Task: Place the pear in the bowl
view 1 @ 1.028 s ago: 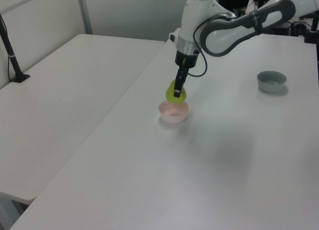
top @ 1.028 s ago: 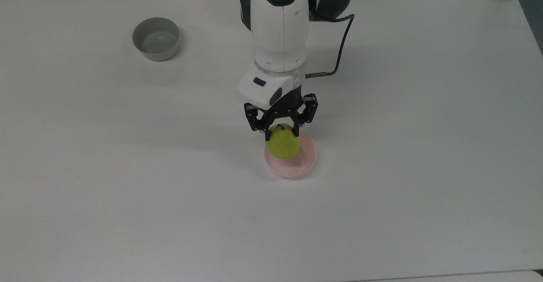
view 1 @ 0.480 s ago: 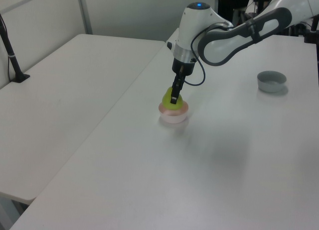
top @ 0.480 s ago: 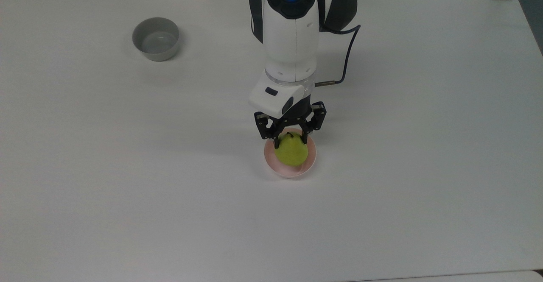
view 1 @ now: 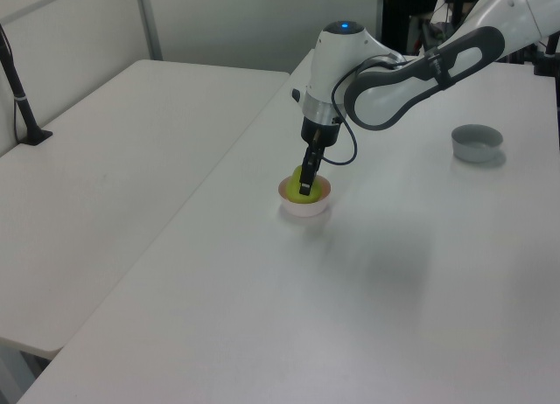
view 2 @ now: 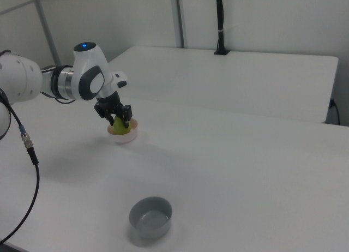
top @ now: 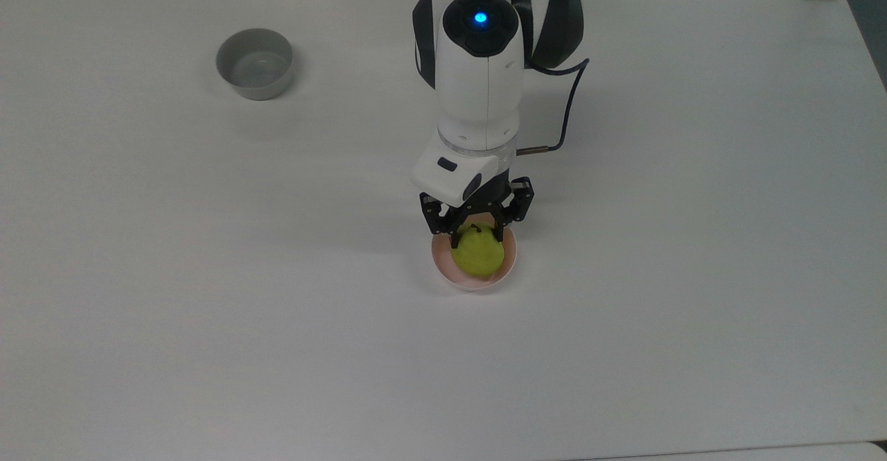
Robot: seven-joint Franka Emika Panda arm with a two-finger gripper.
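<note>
Near the middle of the white table, as I watch from my remote station, the gripper stands pointed straight down with its two dark fingers closed on the upper part of the pear, one on either side of the stem end. The yellow-green fruit sits low inside the pale pink bowl, its body ringed by the rim on all sides in the top view, though I cannot tell whether it touches the bowl's floor. From the left view the fingers hide much of the pear, and the bowl shows as a shallow pink cup on the table. From the right view the gripper and pear sit over the bowl in the left part of the picture. A grey bowl stands well apart, at about ten o'clock from the pink one in the top view, near the upper edge; it appears as well in the left view and the right view. Around the pink bowl I see bare tabletop from three o'clock round through six to nine, running out to the table's edges. At twelve o'clock the arm and its dark cable take up the room.
</note>
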